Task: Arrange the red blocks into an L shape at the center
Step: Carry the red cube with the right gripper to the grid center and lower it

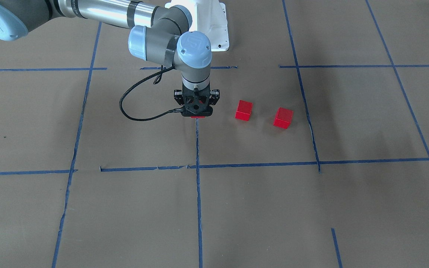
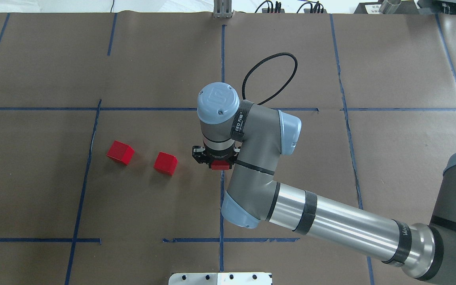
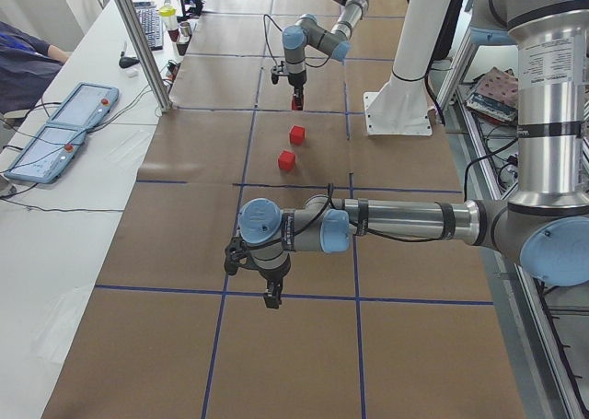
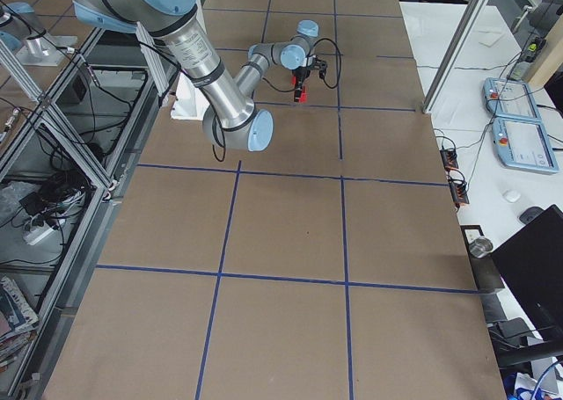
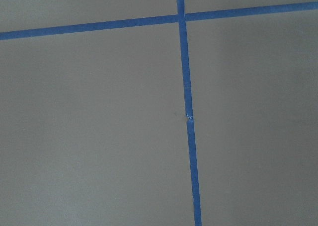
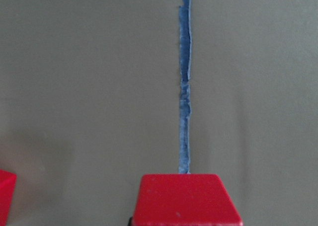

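Observation:
My right gripper (image 1: 197, 113) hangs straight down over the center cell (image 1: 244, 149), on its vertical blue tape line, and is shut on a red block (image 2: 220, 165). The right wrist view shows this block (image 6: 185, 198) at the bottom edge, over the tape. Two more red blocks (image 1: 244, 110) (image 1: 283, 117) lie apart on the paper in the same cell; they also show in the overhead view (image 2: 165, 163) (image 2: 120, 152). My left gripper (image 3: 271, 299) shows only in the exterior left view, well above a cell in the foreground; I cannot tell whether it is open or shut.
The white robot base (image 1: 207, 22) stands just behind the center cell. A black cable (image 1: 125, 108) loops out beside the right wrist. Operators' pendants (image 3: 55, 133) lie on the side table. The left wrist view shows only paper and crossing blue tape (image 5: 185, 87).

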